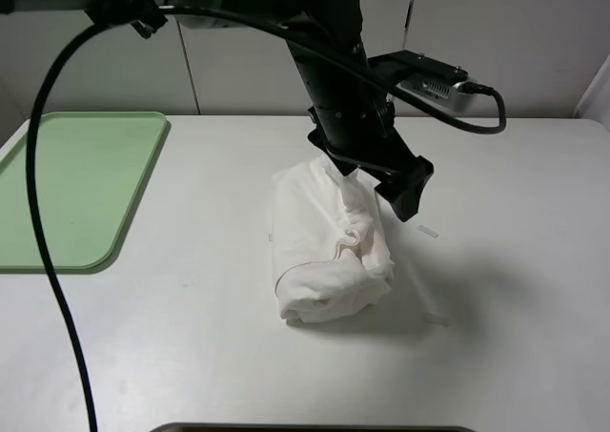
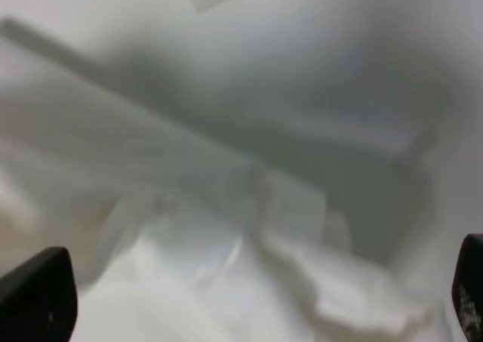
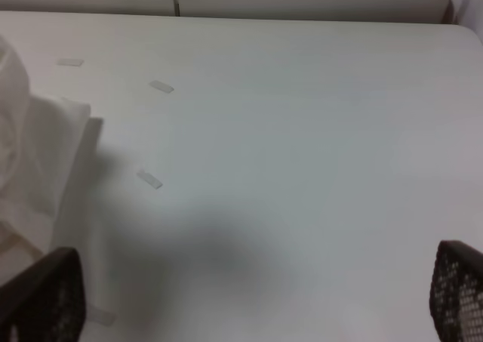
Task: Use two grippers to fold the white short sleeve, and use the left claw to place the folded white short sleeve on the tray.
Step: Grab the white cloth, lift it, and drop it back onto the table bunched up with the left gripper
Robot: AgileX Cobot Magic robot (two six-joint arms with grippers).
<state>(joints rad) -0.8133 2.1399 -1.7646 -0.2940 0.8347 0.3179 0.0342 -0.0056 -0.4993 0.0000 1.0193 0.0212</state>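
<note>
Overhead shows the tray [image 1: 71, 189] upper left, which my wrist views miss; both my grippers gape wide, left gripper [image 1: 376, 179] over the shirt [image 1: 329, 246] on the white table [image 1: 515, 260].

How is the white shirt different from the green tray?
The white short sleeve is a soft, rumpled bundle, while the tray is flat and stiff-looking with a low rim. The shirt is white; the tray is pale green. The shirt lies mid-table under the left claw; the tray sits at the table's left edge with nothing on it. Both rest on the same white table.
</note>
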